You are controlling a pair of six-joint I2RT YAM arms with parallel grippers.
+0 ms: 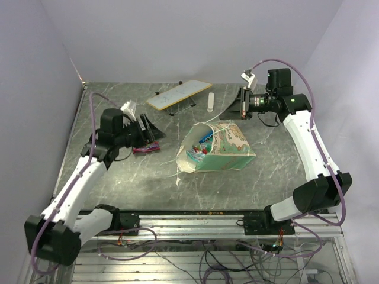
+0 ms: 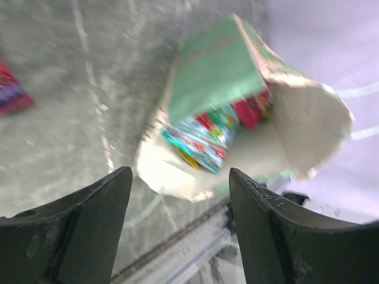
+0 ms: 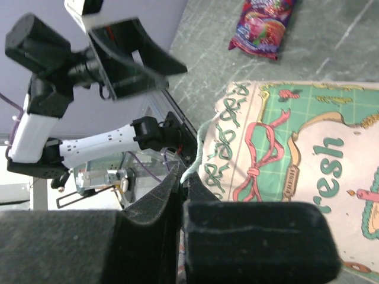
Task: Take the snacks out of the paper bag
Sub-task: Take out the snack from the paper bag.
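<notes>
The mint-green paper bag (image 1: 228, 151) lies on its side mid-table with its mouth facing left. Several foil packets (image 1: 202, 145) show inside the mouth, green and red ones among them; in the left wrist view (image 2: 206, 137) they lie on the cream lining. One purple-red packet (image 1: 145, 148) lies on the table left of the bag, just below my left gripper (image 1: 154, 133). The left gripper (image 2: 180, 173) is open and empty, facing the bag's mouth (image 2: 296, 118). My right gripper (image 1: 235, 109), behind the bag, is shut on the bag's cord handle (image 3: 198, 160). The bag's printed side (image 3: 296, 171) fills much of the right half of the right wrist view.
A flat white board on black legs (image 1: 179, 94) stands at the back, with a small white oblong object (image 1: 210, 100) beside it. The aluminium rail (image 1: 195, 222) runs along the near edge. Walls close the left, back and right sides.
</notes>
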